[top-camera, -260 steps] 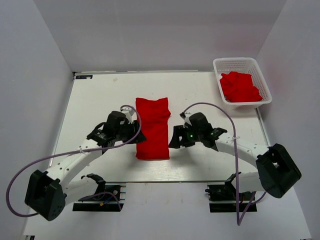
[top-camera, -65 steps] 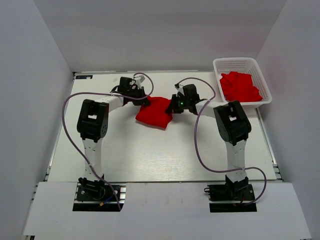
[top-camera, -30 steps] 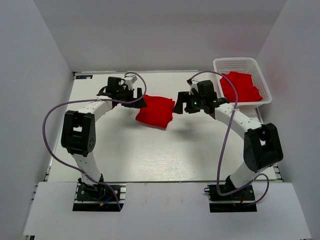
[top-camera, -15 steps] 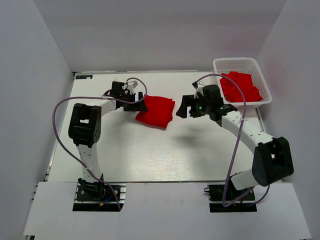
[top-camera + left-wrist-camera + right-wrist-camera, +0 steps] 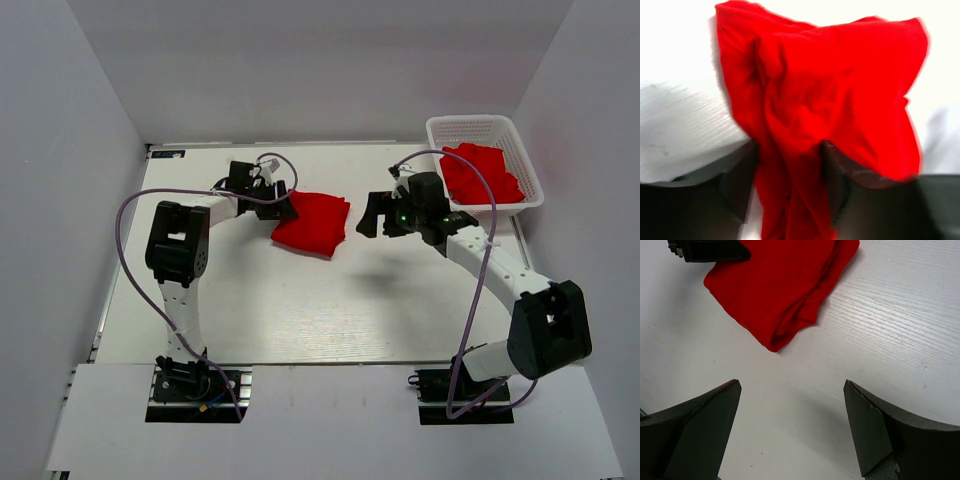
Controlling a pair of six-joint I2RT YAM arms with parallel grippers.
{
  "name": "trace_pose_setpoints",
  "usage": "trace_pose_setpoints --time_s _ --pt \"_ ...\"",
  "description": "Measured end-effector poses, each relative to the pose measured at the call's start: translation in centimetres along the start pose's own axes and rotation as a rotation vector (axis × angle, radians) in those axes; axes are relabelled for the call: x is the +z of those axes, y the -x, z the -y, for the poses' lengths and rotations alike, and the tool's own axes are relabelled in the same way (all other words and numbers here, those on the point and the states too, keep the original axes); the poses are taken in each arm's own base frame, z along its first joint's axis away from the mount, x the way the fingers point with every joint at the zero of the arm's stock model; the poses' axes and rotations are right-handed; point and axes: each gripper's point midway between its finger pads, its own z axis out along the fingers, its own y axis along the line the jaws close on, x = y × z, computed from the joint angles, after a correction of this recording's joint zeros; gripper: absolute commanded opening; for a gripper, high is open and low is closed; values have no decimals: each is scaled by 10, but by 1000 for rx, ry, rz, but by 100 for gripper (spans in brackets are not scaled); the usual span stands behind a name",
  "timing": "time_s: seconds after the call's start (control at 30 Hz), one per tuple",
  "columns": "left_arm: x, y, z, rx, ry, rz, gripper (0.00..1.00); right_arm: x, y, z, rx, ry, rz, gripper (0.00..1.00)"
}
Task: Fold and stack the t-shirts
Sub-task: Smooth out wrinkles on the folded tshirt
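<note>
A folded red t-shirt [image 5: 313, 223] lies on the white table [image 5: 300, 310] at the far middle. My left gripper [image 5: 283, 207] is at its left edge. In the left wrist view the gripper [image 5: 789, 150] has bunched red cloth [image 5: 830, 85] between its dark fingers [image 5: 740, 182], closing on it. My right gripper [image 5: 370, 215] is open and empty, a little to the right of the shirt and apart from it. The right wrist view shows the shirt [image 5: 780, 290] ahead of the wide-open gripper [image 5: 791, 385], with bare table between the fingers. More red shirts [image 5: 480, 175] lie in the basket.
A white lattice basket [image 5: 437, 135] stands at the far right corner of the table. White walls close in the left, back and right sides. The left gripper's tip [image 5: 710, 250] shows at the top left of the right wrist view.
The long shirt strip has been folded in half toward the far side. Over the last second my right gripper has drawn back to the right, away from the shirt. The left gripper stays at the shirt's left edge.
</note>
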Motion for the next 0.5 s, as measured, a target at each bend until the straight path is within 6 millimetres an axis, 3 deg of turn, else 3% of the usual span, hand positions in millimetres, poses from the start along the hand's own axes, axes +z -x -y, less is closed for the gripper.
trace_pose_setpoints --time_s 0.07,0.27,0.5 --pt "1 -2 -2 -10 10 -3 52 -4 1 1 1 -8 6 89" --pt "8 -8 -8 -40 16 -19 0 -14 4 1 -2 -21 25 89" --pt "9 -6 -8 -59 15 -11 0 -27 5 2 -4 -47 48 89"
